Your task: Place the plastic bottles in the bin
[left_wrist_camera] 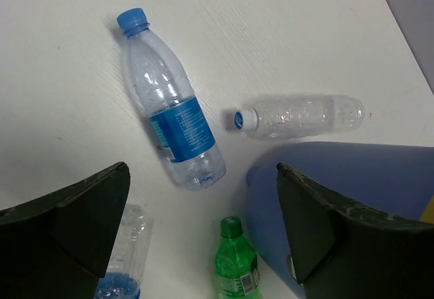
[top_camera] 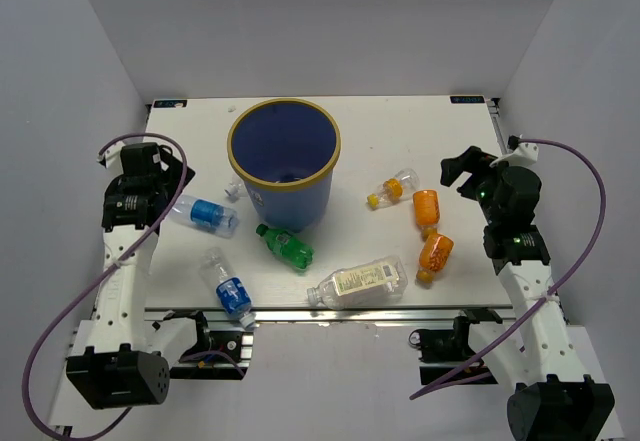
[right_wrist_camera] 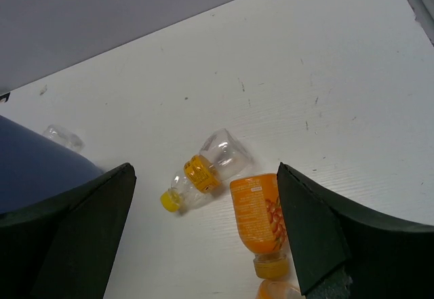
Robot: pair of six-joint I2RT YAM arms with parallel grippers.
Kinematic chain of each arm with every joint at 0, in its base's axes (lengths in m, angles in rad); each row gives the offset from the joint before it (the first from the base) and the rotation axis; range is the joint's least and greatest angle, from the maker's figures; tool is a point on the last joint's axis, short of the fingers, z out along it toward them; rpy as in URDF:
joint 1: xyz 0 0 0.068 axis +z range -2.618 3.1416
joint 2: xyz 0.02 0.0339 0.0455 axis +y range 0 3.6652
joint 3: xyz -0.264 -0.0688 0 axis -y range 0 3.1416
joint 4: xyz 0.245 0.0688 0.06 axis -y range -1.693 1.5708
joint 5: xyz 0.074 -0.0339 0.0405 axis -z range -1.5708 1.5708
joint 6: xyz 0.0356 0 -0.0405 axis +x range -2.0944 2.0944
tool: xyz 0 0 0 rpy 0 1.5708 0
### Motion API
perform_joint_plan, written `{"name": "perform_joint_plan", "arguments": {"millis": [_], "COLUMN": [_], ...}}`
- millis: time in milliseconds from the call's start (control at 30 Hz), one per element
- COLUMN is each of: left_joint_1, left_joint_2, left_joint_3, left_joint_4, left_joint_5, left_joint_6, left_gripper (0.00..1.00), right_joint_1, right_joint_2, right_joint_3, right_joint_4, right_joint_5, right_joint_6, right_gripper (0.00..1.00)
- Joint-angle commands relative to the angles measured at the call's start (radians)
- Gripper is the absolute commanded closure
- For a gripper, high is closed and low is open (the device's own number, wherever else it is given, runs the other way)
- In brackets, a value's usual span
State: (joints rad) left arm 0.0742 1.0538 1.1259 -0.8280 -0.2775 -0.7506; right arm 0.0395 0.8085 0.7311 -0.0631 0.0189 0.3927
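On the counter (top_camera: 400,131) the bin (top_camera: 284,161) stands upright, toward the back. Around it lie the large clear bottle (top_camera: 358,281) at the front edge, the green bottle (top_camera: 285,245) just beside the bin, orange bottles (top_camera: 426,208) to the right and blue-labelled bottles (top_camera: 203,214) to the left. The left tool (left_wrist_camera: 202,177) and right tool (right_wrist_camera: 205,170) gape wide, empty.

Both arms aloft — left pincer (top_camera: 168,176) and right pincer (top_camera: 462,171), jaws spread wide.

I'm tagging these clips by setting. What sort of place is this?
Probably a robot lab test cell: a white table boxed in by plain grey walls, left arm and right arm bolted at its near edge.
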Motion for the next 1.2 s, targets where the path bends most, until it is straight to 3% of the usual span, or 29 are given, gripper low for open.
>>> {"name": "perform_joint_plan", "arguments": {"millis": [0,233,800,967,1100,1167], "left_joint_1": [-0.002,-0.002,-0.004,-0.001,-0.001,-0.002], "left_joint_2": [-0.057,-0.087,-0.040,-0.043,-0.043,-0.048], "left_joint_3": [-0.038,-0.118,-0.196,-0.227,-0.225,-0.225], "left_joint_4": [0.038,0.064,0.095,0.136,0.129,0.128], "left_joint_5": [0.017,-0.002,-0.002,0.047,0.032,0.034], "left_joint_6": [0.016,-0.003,0.027,0.030,0.028,0.030], "left_gripper": [0.02,0.02,0.02,0.02,0.02,0.02], "right_joint_1": [-0.003,-0.003,0.011,0.016,0.017,0.019], "right_joint_2": [-0.011,0.056,0.503,0.674,0.719,0.698], "right_joint_3": [0.005,-0.052,-0.015,-0.009,0.007,0.017], "right_joint_4": [0.045,0.118,0.055,0.161,0.198,0.210], "right_joint_5": [-0.011,-0.149,-0.105,-0.114,-0.134,-0.126], "right_joint_6": [-0.008,-0.037,-0.084,-0.066,-0.071,-0.071], "right_gripper": [0.11,0.11,0.14,0.23,0.43,0.48]}}
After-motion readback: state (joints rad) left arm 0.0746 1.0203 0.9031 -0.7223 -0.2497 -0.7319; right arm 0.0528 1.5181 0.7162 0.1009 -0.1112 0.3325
